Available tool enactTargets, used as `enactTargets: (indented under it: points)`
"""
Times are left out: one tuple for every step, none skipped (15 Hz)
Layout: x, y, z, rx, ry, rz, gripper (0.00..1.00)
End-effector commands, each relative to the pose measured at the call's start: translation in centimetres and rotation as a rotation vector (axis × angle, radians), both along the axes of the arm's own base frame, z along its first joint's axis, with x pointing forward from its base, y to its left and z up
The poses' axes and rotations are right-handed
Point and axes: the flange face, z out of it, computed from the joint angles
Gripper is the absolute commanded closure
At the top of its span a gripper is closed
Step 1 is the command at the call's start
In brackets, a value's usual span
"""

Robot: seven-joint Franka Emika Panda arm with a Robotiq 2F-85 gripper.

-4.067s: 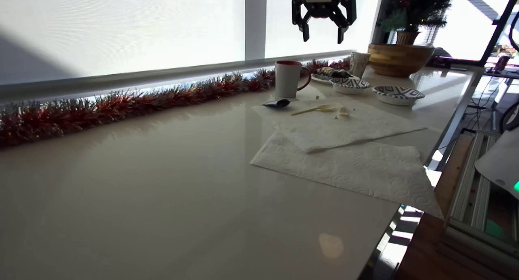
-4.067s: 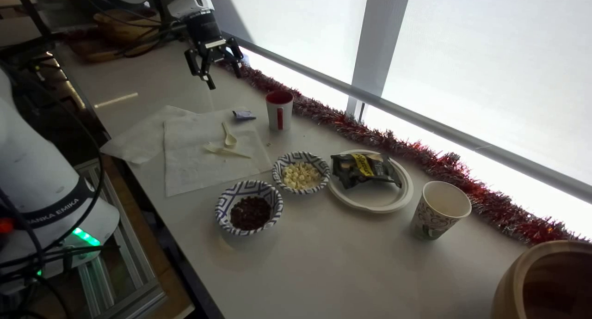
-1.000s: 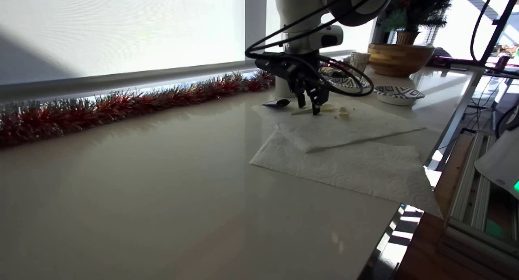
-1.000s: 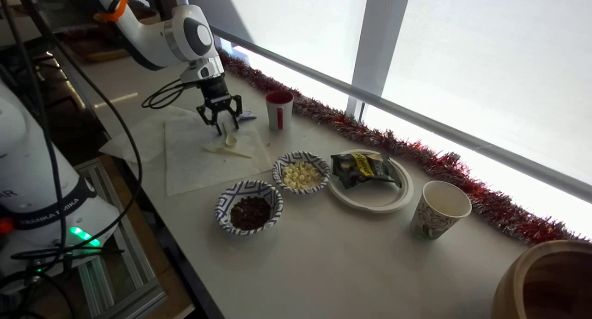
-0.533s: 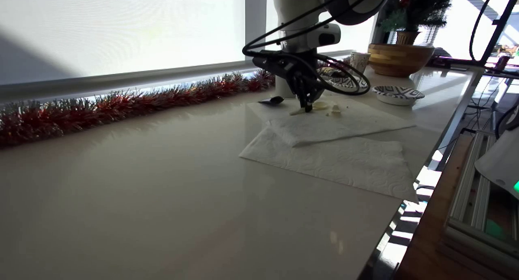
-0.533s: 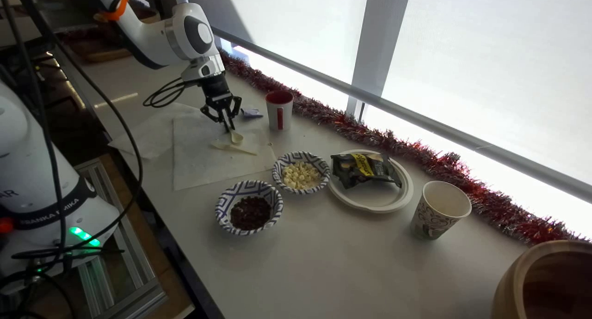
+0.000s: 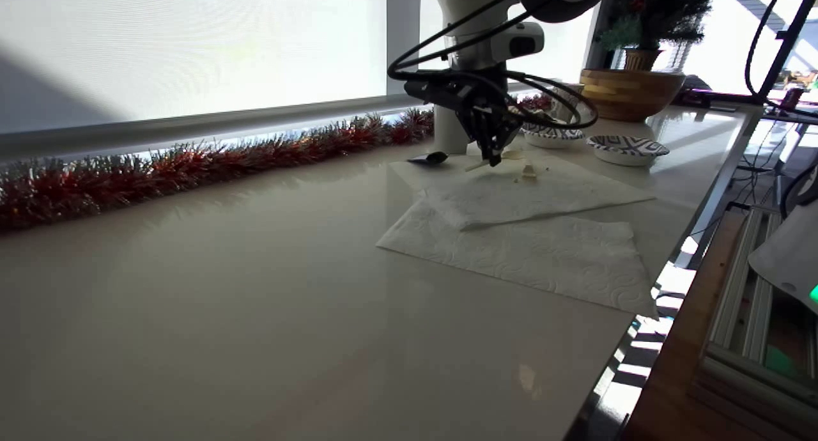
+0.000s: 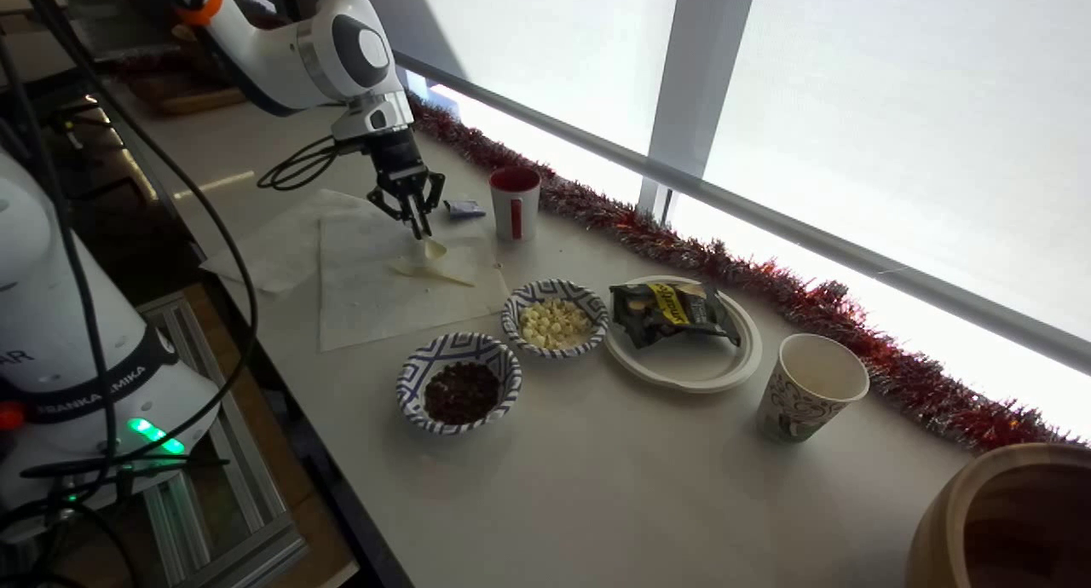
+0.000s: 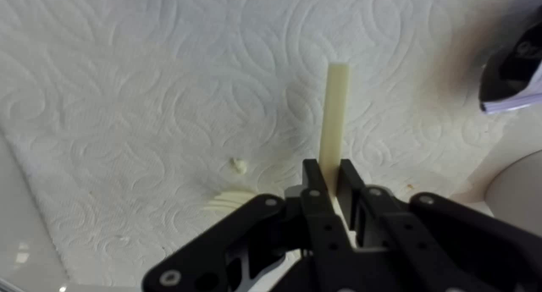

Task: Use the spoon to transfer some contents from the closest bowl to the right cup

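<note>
My gripper point(image 9: 330, 170) is shut on the handle of the pale yellow spoon point(image 9: 335, 114), whose free end sticks out past the fingertips in the wrist view. The spoon's scoop is hidden there; in an exterior view the scoop of the spoon point(image 8: 435, 249) shows beside the gripper point(image 8: 422, 232). The spoon appears slightly raised above the paper towel. Nearest the robot base stands a patterned bowl point(image 8: 501, 360) with dark red-brown contents, also seen as a bowl point(image 7: 626, 154). The right cup, a leaf-patterned paper cup point(image 8: 793, 411), stands upright beyond the plate.
A pale fork point(image 8: 436, 276) lies on the paper towel point(image 8: 358, 315) near the spoon. A small packet point(image 8: 464, 209) and a red-lined mug point(image 8: 528, 221) are close by the gripper. Another bowl point(image 8: 590, 300) holds pale pieces, beside a plate point(image 8: 750, 358) bearing a black bag.
The gripper has come together on the spoon's handle and risen a little, lifting the spoon with it. Paper towel, fork and packet shifted slightly while it was taking hold.
</note>
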Motion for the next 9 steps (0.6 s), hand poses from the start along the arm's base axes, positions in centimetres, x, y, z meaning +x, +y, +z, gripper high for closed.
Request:
enactTargets:
  points:
    - [-1.8,-2.8,3.2,0.104,0.05,0.057,0.96]
    - [-2.2,-3.8,3.3,0.148,0.063,0.063,0.96]
    - [-2.6,-4.7,3.4,0.19,0.073,0.066,0.96]
    - [-2.9,-5.8,3.6,0.233,0.083,0.061,0.96]
    - [-3.4,-6.4,3.9,0.277,0.092,0.061,0.96]
    - [-3.7,-7.5,4.5,0.316,0.101,0.059,0.96]
    - [-3.9,-8.1,5.0,0.36,0.11,0.064,0.96]
    - [-3.9,-9.6,6.2,0.4,0.112,0.061,0.96]
    - [-4.0,-10.7,7.4,0.448,0.11,0.074,0.96]
